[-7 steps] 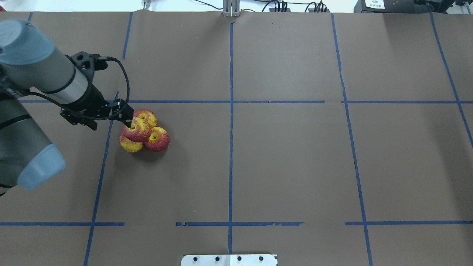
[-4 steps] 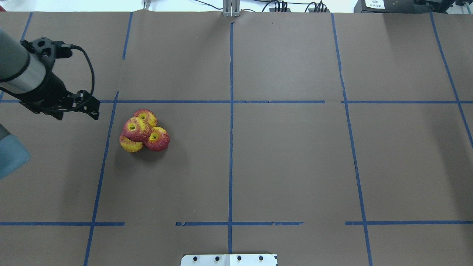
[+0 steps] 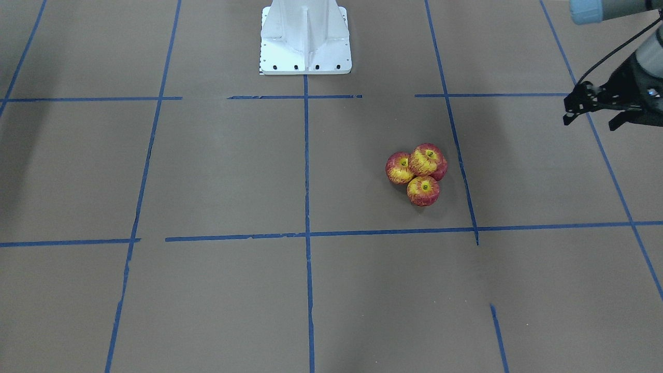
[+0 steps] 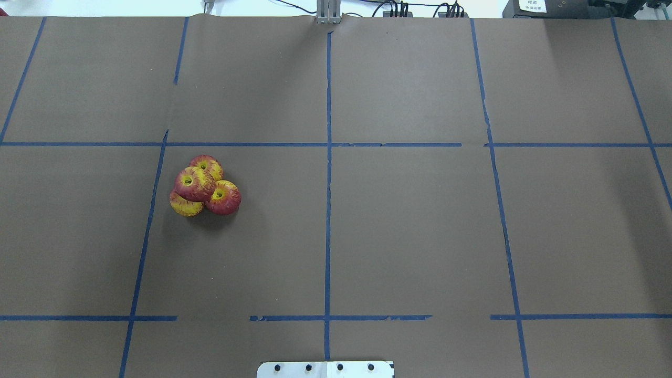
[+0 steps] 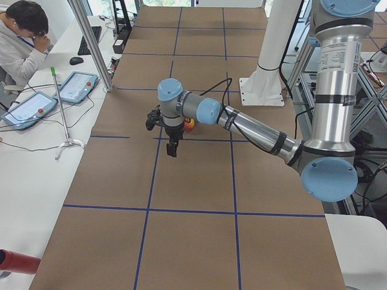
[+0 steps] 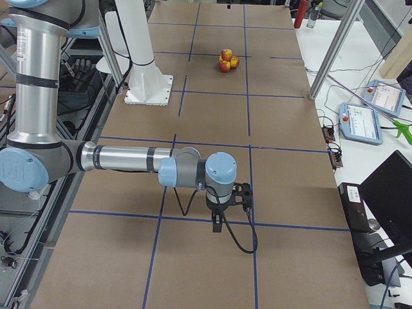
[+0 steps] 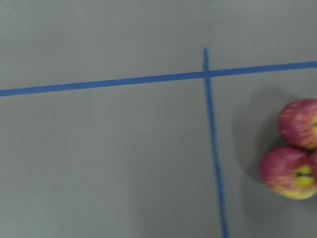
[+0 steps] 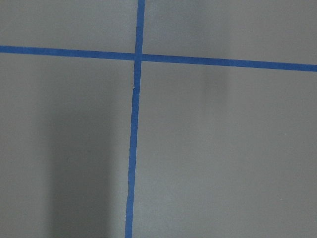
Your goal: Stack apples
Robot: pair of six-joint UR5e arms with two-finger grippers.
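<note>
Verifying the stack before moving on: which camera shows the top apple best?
Overhead exterior: the top apple is unobstructed, resting on three lower apples, dimple up. Front-facing shows it smaller. Exterior right shows it tiny; in exterior left the left arm hides most of the pile; left wrist crops it, right wrist misses it.

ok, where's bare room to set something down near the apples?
Crowded only at the apples, bunched in their square's far-left corner by the side tape line. The rest of that square, out to the centre tape line, is bare, as are the squares right of it. The left hand hangs beyond the side line, so I'd pass from the centre.
</note>
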